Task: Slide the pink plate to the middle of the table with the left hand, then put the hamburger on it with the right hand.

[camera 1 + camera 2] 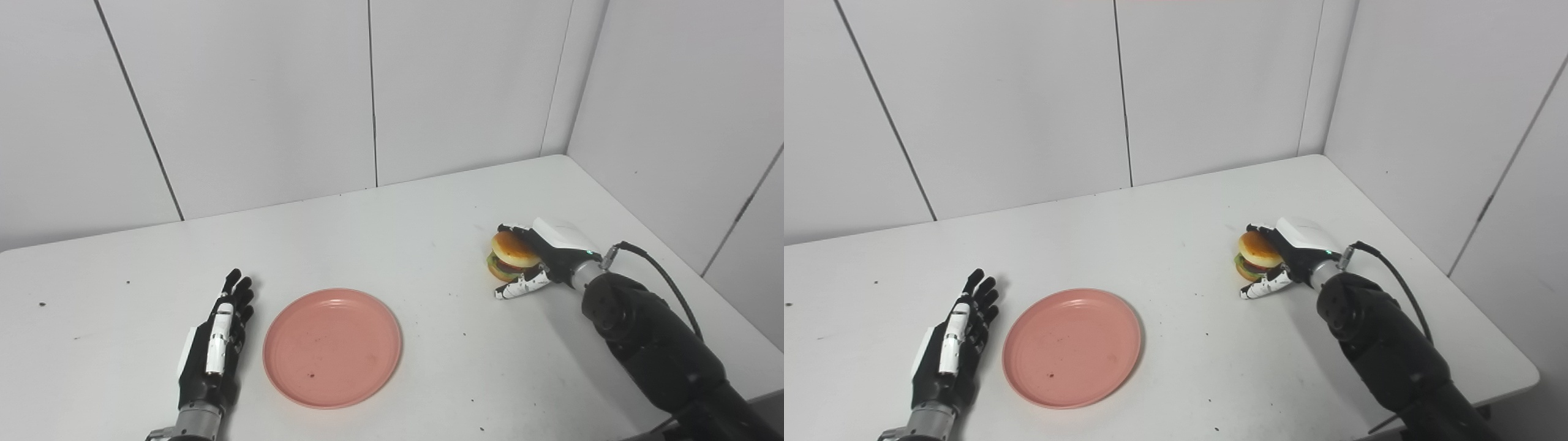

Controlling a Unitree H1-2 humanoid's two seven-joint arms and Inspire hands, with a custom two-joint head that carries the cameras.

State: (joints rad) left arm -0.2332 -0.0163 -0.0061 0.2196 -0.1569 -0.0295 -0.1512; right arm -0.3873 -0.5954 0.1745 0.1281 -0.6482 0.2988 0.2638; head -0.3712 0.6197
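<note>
The pink plate [332, 348] lies flat and empty on the white table [392, 233], near the front, left of centre. My left hand [214, 343] lies just left of the plate with its fingers stretched out, open, a small gap from the rim. The hamburger [513, 255], a toy with a tan bun and green and red layers, stands on the table at the right. My right hand [542, 260] is around it: fingers curl over its far side and the thumb reaches along its near side. It looks closed on the hamburger, which seems to rest on the table.
White panel walls [367, 92] close off the back and the right side of the table. Small dark specks [41, 303] dot the tabletop. A black cable [667, 278] loops off my right forearm.
</note>
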